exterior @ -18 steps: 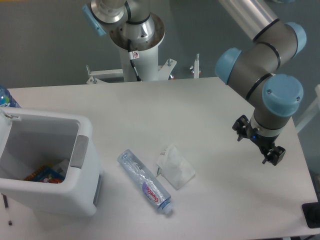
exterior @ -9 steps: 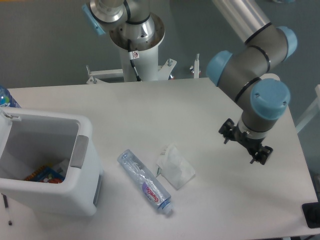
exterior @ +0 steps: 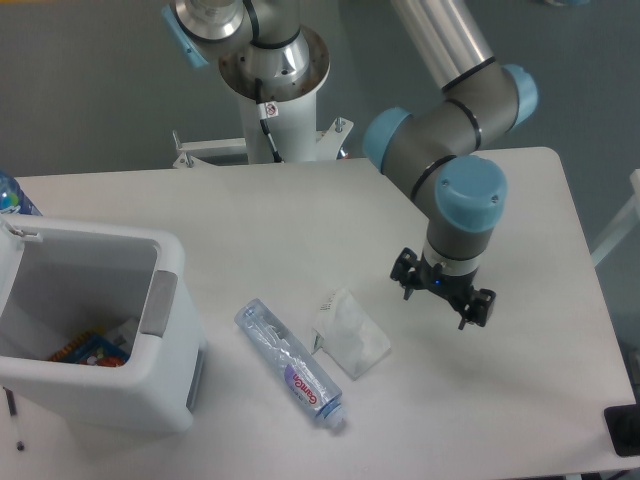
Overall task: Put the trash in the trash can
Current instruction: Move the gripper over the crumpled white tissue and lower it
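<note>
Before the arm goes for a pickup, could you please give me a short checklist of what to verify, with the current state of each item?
1. Gripper empty: ok, nothing between its fingers.
2. Gripper open enough to grasp: ok, fingers wide apart.
3. Crumpled wrapper free on the table: ok, apart from the gripper.
4. Crushed bottle reachable: ok, lying flat beside the wrapper.
5. Trash can opening unobstructed: ok, open top, some items already inside.

Stood at the far left edge of the white table (exterior: 300, 210), a blue-tinted bottle (exterior: 12, 196), only partly in view, beside a grey floor (exterior: 90, 90).
</note>
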Robot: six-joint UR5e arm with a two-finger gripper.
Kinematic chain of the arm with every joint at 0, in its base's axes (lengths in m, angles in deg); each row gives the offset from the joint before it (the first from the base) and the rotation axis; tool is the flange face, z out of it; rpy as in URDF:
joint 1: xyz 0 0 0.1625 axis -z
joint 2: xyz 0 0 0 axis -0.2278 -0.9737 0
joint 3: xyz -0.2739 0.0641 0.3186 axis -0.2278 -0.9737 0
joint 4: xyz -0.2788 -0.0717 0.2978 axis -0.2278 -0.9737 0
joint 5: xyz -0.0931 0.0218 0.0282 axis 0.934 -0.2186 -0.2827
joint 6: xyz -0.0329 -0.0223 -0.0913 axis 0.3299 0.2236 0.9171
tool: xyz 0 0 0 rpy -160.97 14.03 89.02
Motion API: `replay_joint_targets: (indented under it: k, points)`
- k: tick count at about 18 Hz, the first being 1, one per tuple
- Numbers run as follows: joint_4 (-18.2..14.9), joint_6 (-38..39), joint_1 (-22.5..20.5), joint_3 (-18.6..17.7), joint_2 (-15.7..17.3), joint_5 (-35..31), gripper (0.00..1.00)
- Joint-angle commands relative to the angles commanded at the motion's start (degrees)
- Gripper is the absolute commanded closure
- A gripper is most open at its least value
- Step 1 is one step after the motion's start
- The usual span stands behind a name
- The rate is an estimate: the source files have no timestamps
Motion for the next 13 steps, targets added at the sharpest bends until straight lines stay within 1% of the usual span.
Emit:
replay_joint_targets:
  k: [1, 2, 4, 5, 7, 13]
  points:
    - [0.0, 1.7, 0.3, -0.3, -0.1, 0.2, 0.0]
    - [0.1, 3.9, 0.7, -0.3, 0.0, 1.9, 0.0]
    - [0.1, 8.5, 1.1, -0.4, -0.3, 7.8, 0.0]
    - [0.3, 9.6, 1.3, -0.4, -0.4, 8.7, 0.0]
    - [1.4, 11.3, 2.9, -0.4, -0.5, 9.0, 0.0]
    - [6.3, 17.6, 5.1, -0.5, -2.7, 8.8, 0.0]
